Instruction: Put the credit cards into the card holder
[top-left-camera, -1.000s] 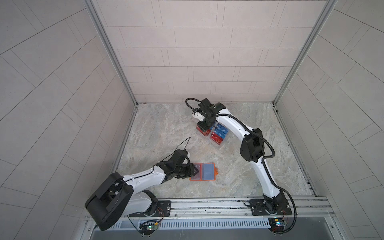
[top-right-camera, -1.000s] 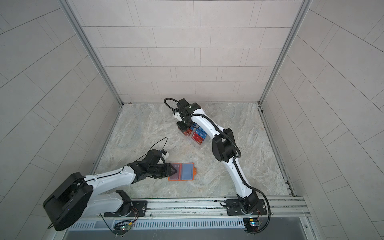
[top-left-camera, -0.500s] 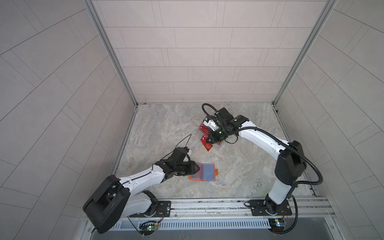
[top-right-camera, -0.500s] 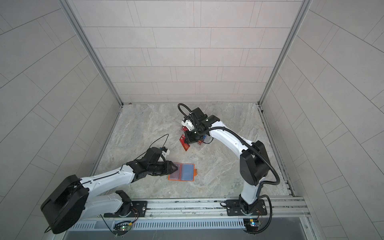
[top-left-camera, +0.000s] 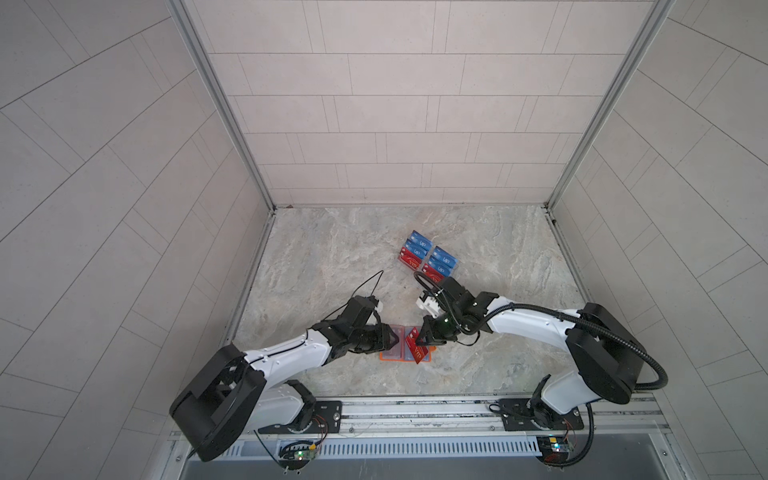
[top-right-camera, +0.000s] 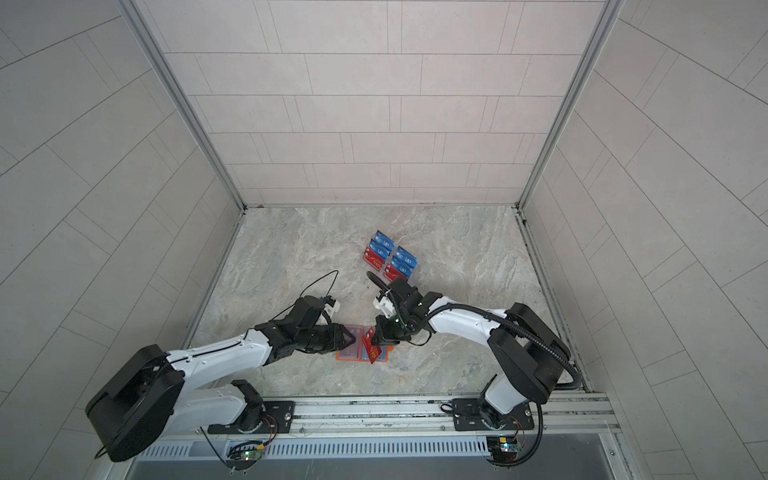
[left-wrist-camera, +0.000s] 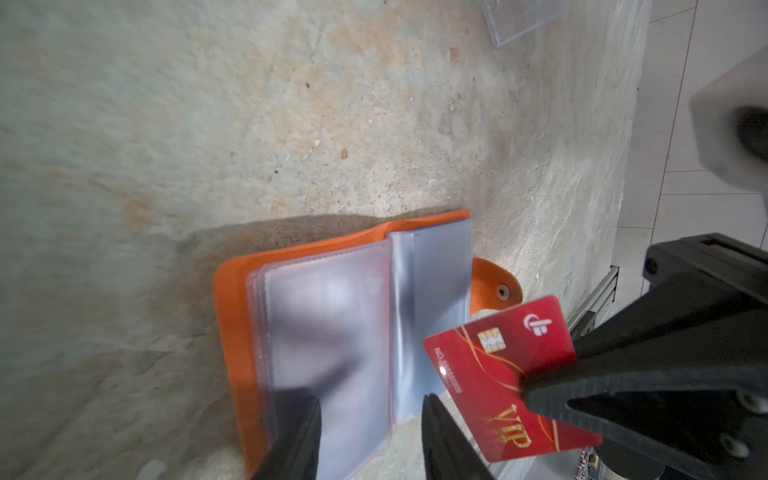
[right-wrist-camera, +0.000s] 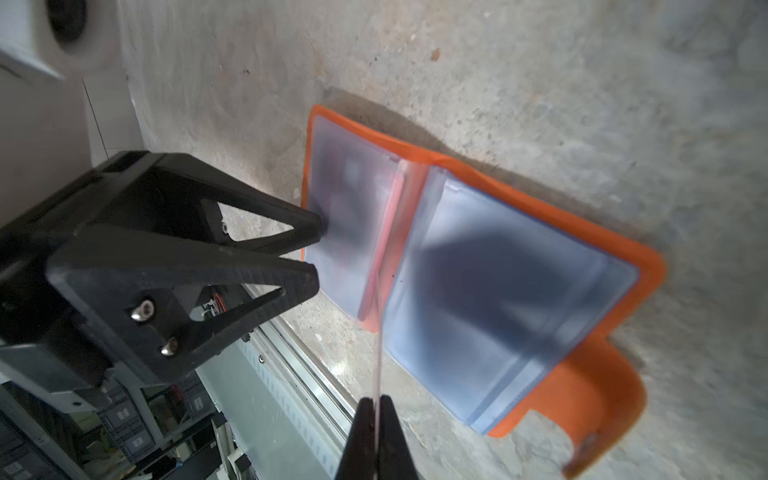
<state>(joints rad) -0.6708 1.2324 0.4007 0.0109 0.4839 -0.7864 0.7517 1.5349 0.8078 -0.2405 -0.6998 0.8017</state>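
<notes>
The right gripper (top-left-camera: 422, 341) is clamped on one long edge of a red card (top-left-camera: 415, 353). In the right wrist view its fingers press flat together on the plastic. The card hangs tilted over the card holder (top-left-camera: 390, 356), with its free long edge toward the fold between the pages and its long axis roughly along that fold. Whether it touches the sleeves I cannot tell.

The left gripper (right-wrist-camera: 318, 253) stands with jaws apart at the holder's other page, one fingertip (right-wrist-camera: 316, 222) on the clear sleeve. The holder lies open and flat on the stone tabletop (top-left-camera: 332, 257) near the front rail, between the two grippers. It is longer side to side, and its snap tab (left-wrist-camera: 498, 286) sticks out on the right arm's side.

Well behind, the remaining cards (top-left-camera: 428, 259), blue and red, sit in a clear stand (left-wrist-camera: 515, 16). A second ago the right gripper was at that stand. It has come forward with the card, while the left gripper and holder have kept their places.
</notes>
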